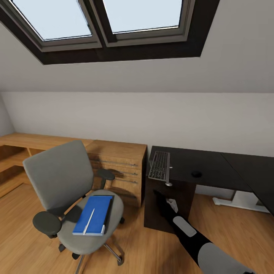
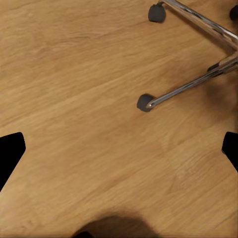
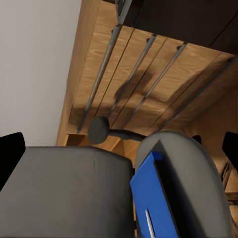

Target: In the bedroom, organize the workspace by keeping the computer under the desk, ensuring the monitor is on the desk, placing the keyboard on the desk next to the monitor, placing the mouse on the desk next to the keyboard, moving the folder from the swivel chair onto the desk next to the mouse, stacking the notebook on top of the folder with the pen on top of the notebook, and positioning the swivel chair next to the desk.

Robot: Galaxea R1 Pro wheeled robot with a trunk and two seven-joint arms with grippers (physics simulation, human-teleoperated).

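Folder: flat on the swivel chair seat, long axis running front to back
Pen: lying lengthwise on the folder
Keyboard: at the surface edge, mouse nearby
Left wrist cam: floor plus chair legs
Jaws: both sets spread apart, holding nothing

Even, bright daylight from the skylights, soft shadows on the floor, sharp renders.

Swivel chair stands at 8 o'clock, armrests flanking the seat; approach from above is open. Wood cabinet sits close behind it at 11. Desk blocks 1 to 3 o'clock. Bare floor between chair and desk.
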